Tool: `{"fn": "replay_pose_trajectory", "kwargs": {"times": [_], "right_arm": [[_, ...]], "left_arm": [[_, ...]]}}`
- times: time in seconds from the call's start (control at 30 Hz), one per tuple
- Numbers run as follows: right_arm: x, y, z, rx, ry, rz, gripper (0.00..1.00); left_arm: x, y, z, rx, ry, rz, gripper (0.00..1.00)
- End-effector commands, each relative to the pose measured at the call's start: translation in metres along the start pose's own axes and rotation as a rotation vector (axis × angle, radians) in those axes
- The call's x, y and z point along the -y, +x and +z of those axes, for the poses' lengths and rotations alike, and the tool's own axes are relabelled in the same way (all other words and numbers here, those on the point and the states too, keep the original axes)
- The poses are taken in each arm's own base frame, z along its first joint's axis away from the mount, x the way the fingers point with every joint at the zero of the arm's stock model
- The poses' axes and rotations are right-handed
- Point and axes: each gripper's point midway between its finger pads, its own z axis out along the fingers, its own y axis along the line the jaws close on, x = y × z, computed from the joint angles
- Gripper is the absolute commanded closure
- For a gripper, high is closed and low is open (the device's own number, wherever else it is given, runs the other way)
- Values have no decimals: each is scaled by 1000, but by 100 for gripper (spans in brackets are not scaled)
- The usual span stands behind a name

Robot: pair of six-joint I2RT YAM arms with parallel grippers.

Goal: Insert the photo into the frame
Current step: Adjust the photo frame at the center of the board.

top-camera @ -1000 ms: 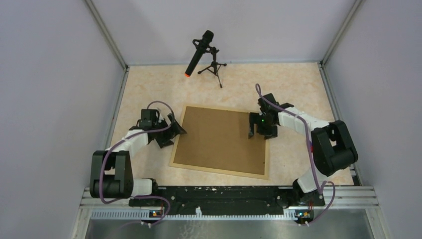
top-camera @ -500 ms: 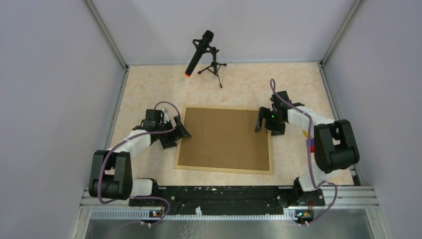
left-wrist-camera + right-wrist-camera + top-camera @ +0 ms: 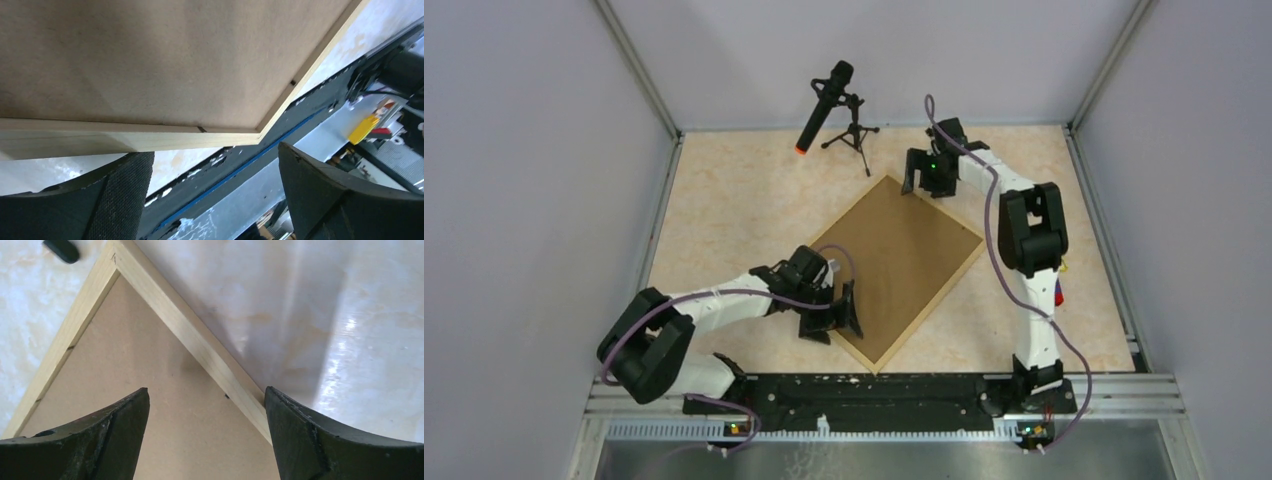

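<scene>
The light wood frame [image 3: 928, 305] lies face down, turned like a diamond, with a plain brown backing board [image 3: 894, 255] filling it. The photo is hidden. My left gripper [image 3: 842, 316] is open at the frame's near-left edge. In the left wrist view the wood strip [image 3: 150, 136] and board [image 3: 150, 60] sit just above the spread fingers [image 3: 122, 195]. My right gripper [image 3: 921, 180] is open at the far corner. In the right wrist view its fingers [image 3: 305, 435] straddle the frame strip [image 3: 200, 335] over the board [image 3: 150, 390], not gripping it.
A black microphone [image 3: 826, 105] on a small tripod [image 3: 854, 138] stands at the back, one foot close to the frame's far corner [image 3: 60, 250]. The black base rail [image 3: 874, 388] runs along the near edge. Grey walls close in both sides. A yellow and red item [image 3: 369, 127] lies past the rail.
The frame has swung counter-clockwise from roughly square-on into a diamond. My left gripper moved near and right with its edge. My right gripper moved far toward the back corner.
</scene>
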Motion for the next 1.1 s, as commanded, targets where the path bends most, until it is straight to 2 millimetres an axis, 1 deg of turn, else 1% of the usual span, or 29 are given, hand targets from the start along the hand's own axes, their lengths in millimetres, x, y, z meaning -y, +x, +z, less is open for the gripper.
{"fn": "replay_pose_trajectory", "kwargs": {"times": [0.0,0.03,0.1,0.17,0.2,0.23,0.27,0.3,0.37,0.43,0.47,0.5,0.57,0.63,0.67,0.73,0.77,0.8,0.87,0.97,1.07], "right_arm": [[-46,22,-42,-157,-64,-66,16],[-35,11,-57,-121,-12,-68,16],[-11,-4,-92,-58,70,-37,15],[13,-7,-125,-3,104,36,16],[24,1,-137,13,109,77,17],[32,11,-145,22,102,108,18],[42,35,-145,-5,96,140,19],[47,52,-148,-14,76,172,20],[54,78,-149,-19,19,240,24],[65,95,-146,-17,-14,312,32],[71,102,-144,-25,-18,336,35],[76,108,-140,-31,-18,348,37],[81,118,-127,-52,-16,346,37],[83,124,-115,-78,-26,354,38],[82,127,-110,-89,-30,356,39],[80,130,-101,-104,-27,349,40],[78,129,-97,-100,-34,340,41],[74,129,-92,-104,-47,334,42],[61,127,-80,-126,-87,318,43],[41,115,-61,-145,-130,269,43],[28,98,-53,-151,-161,238,42]], "left_arm": [[3,-7,-16,91,-18,83,2],[7,-12,-26,140,-19,115,2],[20,-25,-46,251,2,173,2],[39,-40,-66,374,64,233,2],[52,-48,-74,436,118,272,2],[66,-53,-80,474,177,311,2],[78,-57,-83,496,223,345,2],[89,-61,-84,504,261,373,2],[106,-70,-76,472,305,413,2],[120,-78,-58,390,339,431,2],[130,-83,-51,360,372,458,2],[136,-89,-41,317,388,470,2],[144,-95,-17,228,426,472,4],[141,-96,7,154,438,448,6],[139,-93,18,120,439,441,8],[135,-80,37,63,433,422,9],[130,-69,45,32,429,413,9],[132,-61,50,17,437,405,9],[127,-42,63,-37,442,364,8],[124,-16,82,-127,454,305,9],[138,0,91,-181,495,310,8]]}}
